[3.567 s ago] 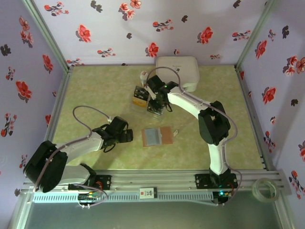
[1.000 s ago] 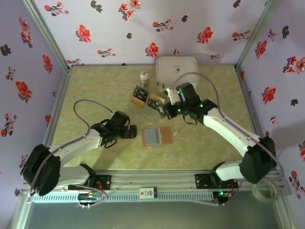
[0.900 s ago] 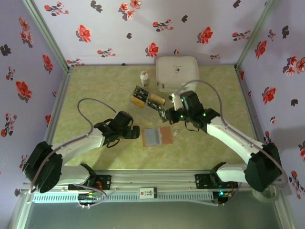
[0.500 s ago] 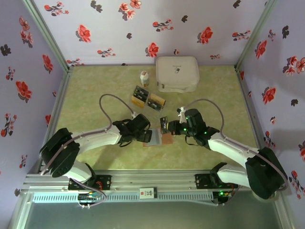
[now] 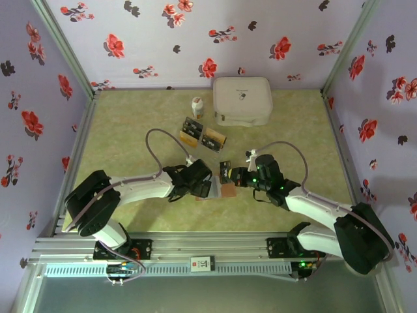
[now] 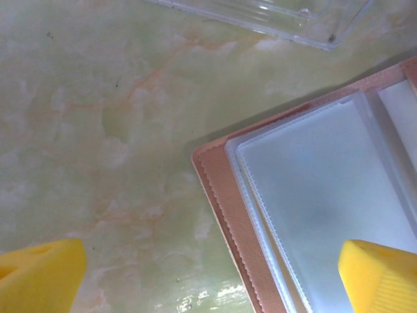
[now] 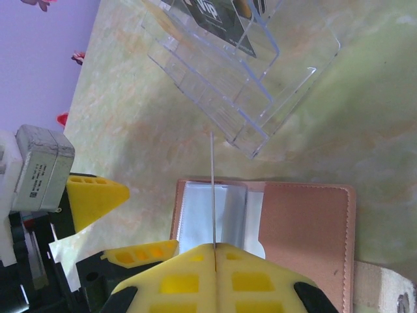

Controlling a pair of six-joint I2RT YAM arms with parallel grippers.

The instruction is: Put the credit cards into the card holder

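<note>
Marbled green table point(image 5: 130, 124), floral walls point(image 5: 156, 29), perhaps paper

You'll find the card holder point(image 5: 228, 190) hemmed by the clear stand point(image 7: 251, 98) just behind it, the left gripper point(image 6: 208, 277) spread over its left edge and the right arm point(image 5: 313, 205) alongside, while the table point(image 5: 221, 218) on its near side lies bare.

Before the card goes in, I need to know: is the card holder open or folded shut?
Open, spread flat: the card holder shows its pale inner pockets beside the brown leather panel.
</note>
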